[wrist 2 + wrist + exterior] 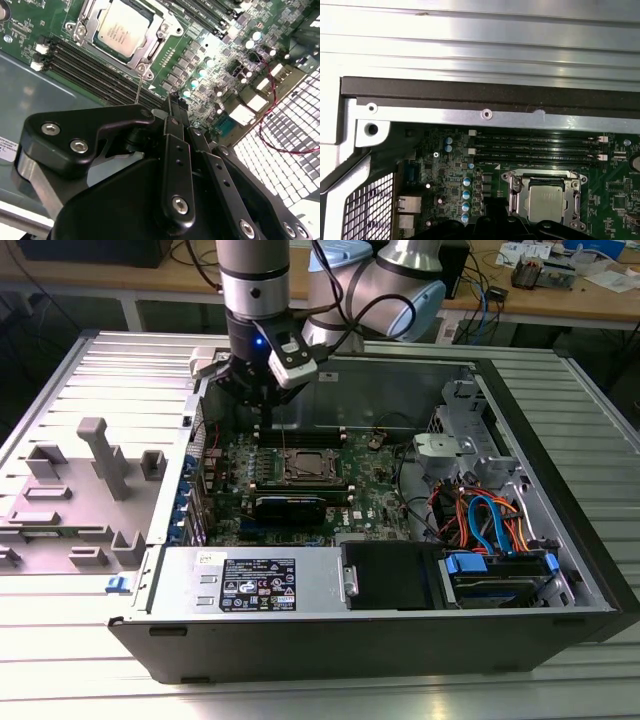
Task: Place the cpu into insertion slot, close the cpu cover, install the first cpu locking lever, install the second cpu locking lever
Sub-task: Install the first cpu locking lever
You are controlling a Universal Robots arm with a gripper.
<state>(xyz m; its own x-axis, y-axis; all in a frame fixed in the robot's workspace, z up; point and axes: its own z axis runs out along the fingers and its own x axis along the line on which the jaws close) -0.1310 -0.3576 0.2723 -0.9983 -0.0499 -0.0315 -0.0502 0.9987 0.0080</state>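
Observation:
The cpu (122, 27) (545, 200) lies flat in the insertion slot on the green motherboard (370, 480). Its silver top shows through the cut-out of the cpu cover (146, 56) (517, 192), which is folded down over it. One thin wire locking lever (139, 87) (283, 435) stands up from the socket's corner. Its upper end runs behind my gripper's black linkage. My gripper (175, 102) (268, 400) hangs just above the board beside the socket, its fingers together. I cannot tell whether it touches the lever.
The motherboard sits in an open computer case (560, 500) on a ribbed metal table. Black memory slots (535, 145) run beside the socket. A power supply (255, 585), a drive bay (495, 580) and coloured cables (485, 520) fill the case's near side. Grey fixtures (95, 460) stand at the exterior view's left.

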